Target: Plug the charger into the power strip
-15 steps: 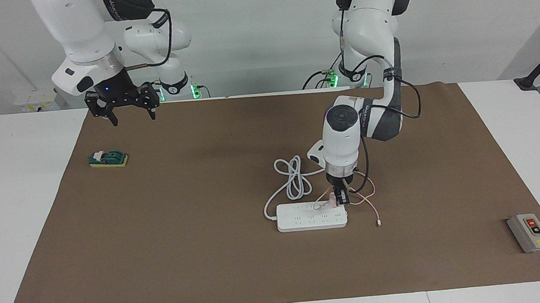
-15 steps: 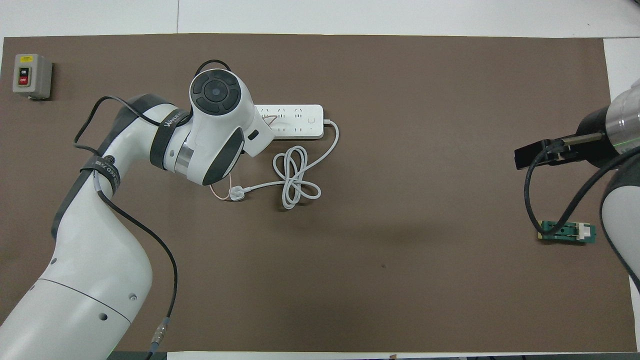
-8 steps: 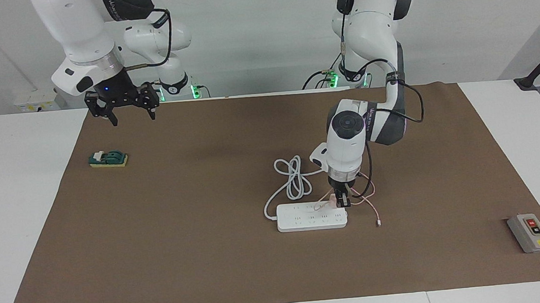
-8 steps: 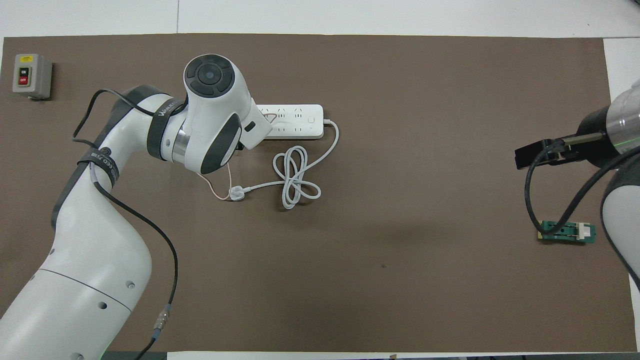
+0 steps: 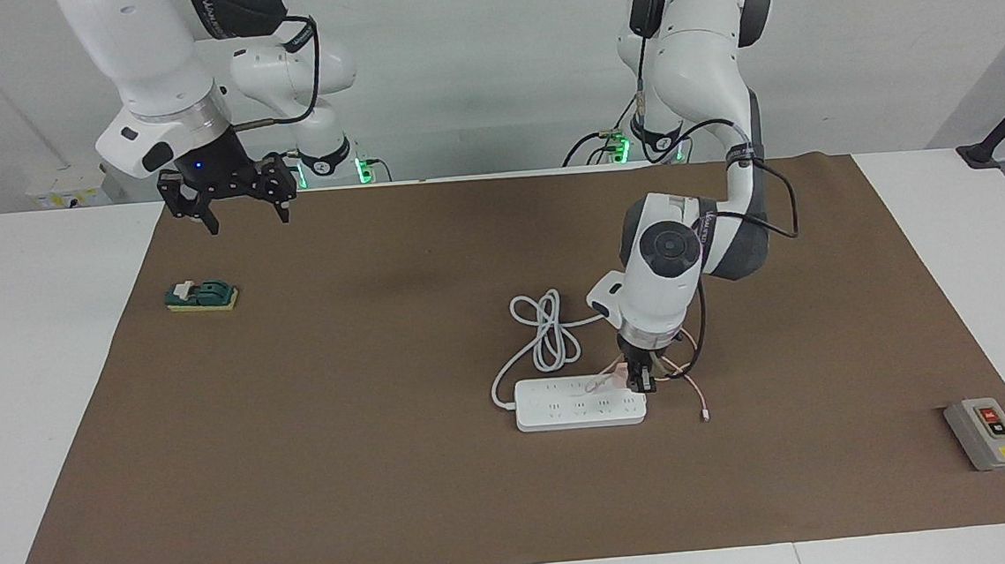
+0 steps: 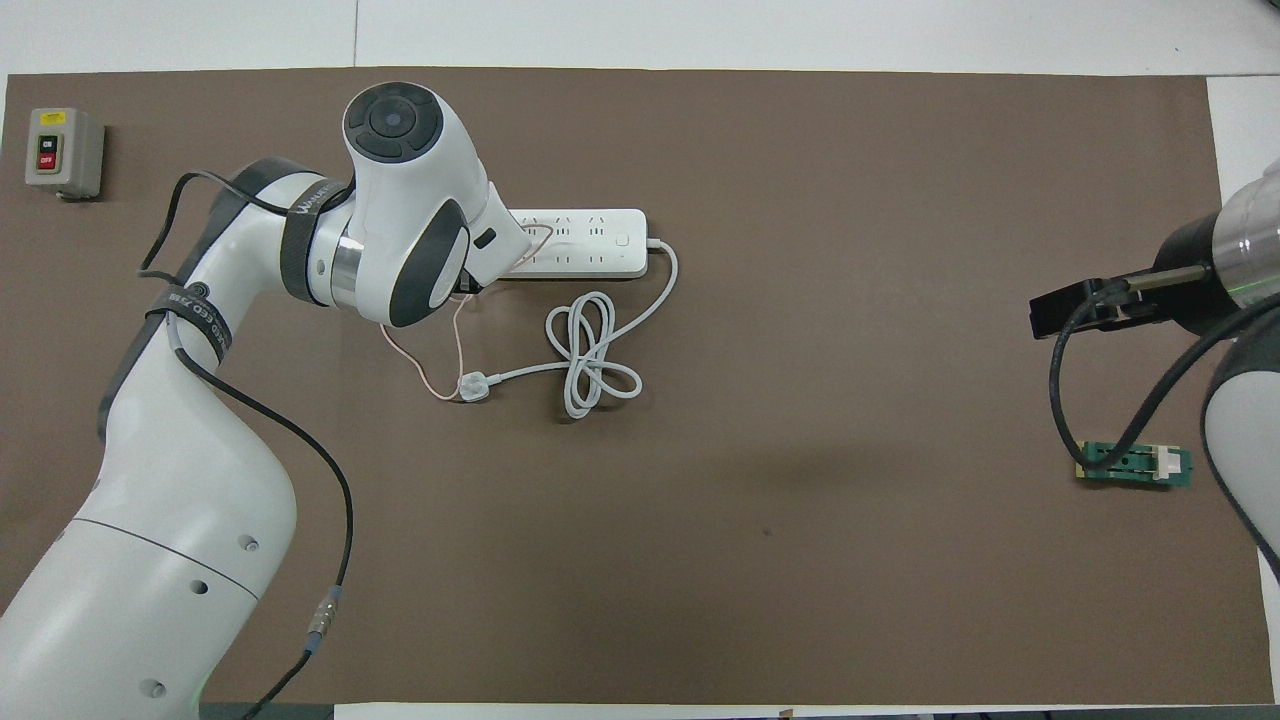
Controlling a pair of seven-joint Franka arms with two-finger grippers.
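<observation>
The power strip (image 5: 578, 404) (image 6: 590, 243), a flat white bar, lies mid-mat. My left gripper (image 5: 637, 379) points down at the strip's end toward the left arm and is shut on the small pink charger (image 5: 621, 374). The charger sits against the socket row nearer the robots. Its thin pink cable (image 5: 694, 385) (image 6: 437, 350) loops on the mat beside the strip. In the overhead view the left wrist hides both the gripper and the charger. My right gripper (image 5: 237, 201) waits open in the air over the mat's edge near the right arm's base, with nothing in it.
The strip's thick white cord (image 5: 548, 332) (image 6: 592, 355) lies coiled nearer the robots, ending in a white plug (image 6: 475, 386). A green block (image 5: 201, 295) (image 6: 1135, 466) lies below the right gripper. A grey button box (image 5: 988, 432) (image 6: 62, 152) sits at the left arm's end.
The left wrist has leaned over toward the left arm's end of the table. Its gripper has sunk slightly, still holding the charger at the strip. The right arm has not moved.
</observation>
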